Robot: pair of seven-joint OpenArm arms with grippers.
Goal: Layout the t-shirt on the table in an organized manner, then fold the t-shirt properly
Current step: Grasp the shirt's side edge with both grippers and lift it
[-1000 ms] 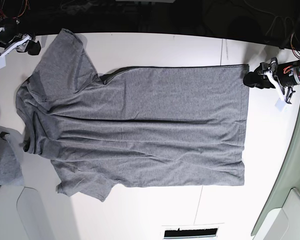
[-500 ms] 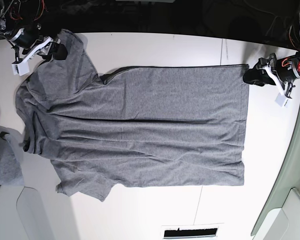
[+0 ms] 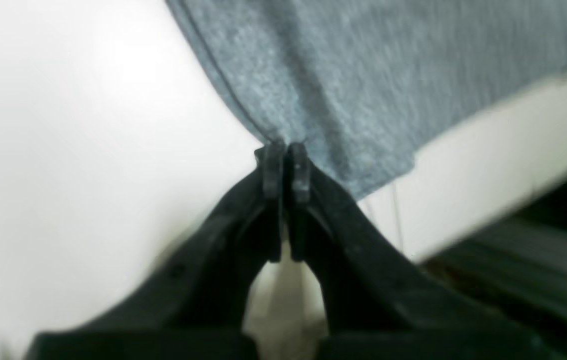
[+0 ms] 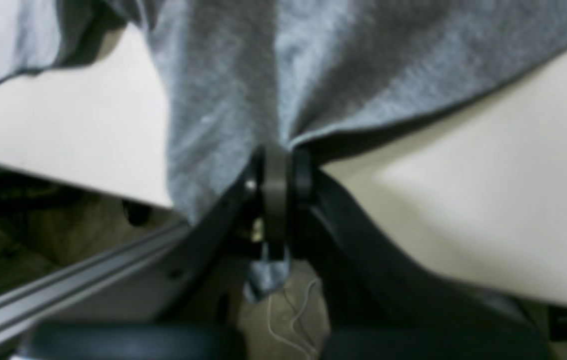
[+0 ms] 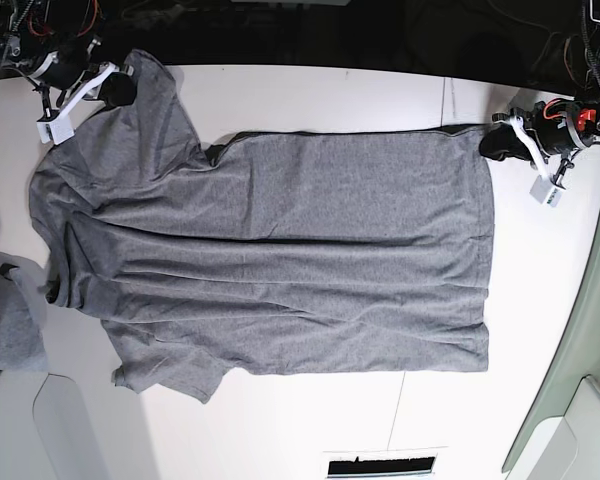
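Left wrist view: the left pincer (image 3: 286, 165) was clenched on the hem edge of the t-shirt (image 3: 363, 75), its black fingertips pressed together with grey cloth caught at their ends. The shirt ran off the frame toward 12 and 2 o'clock, so only one corner of it showed. The white bench (image 3: 63, 125) filled the side toward 9 o'clock; at 4 o'clock its edge dropped to a dark blurred area that could not be made out.

Right wrist view: the right pincer (image 4: 277, 170) was clamped on a pinch of the grey cloth (image 4: 243, 75), and a small scrap hung out below the fingers at 6 o'clock. The fabric spread toward 12 o'clock and was cut off by the frame. A grey rail (image 4: 63, 290) crossed at 8 o'clock below the bench edge (image 4: 463, 200); the floor beneath was blurred.

Base view: the shirt (image 5: 280, 250) lay spread flat across the bench (image 5: 330, 90), collar toward 9 o'clock, hem toward 3 o'clock. The right pincer (image 5: 120, 88) gripped the far sleeve at 10 o'clock, the left pincer (image 5: 492, 145) the far hem corner at 2 o'clock. A smaller grey bundle (image 5: 10, 330) sat partly cut off at 8 o'clock, close to the shirt's collar, and a dark slot (image 5: 380, 465) showed at 6 o'clock.
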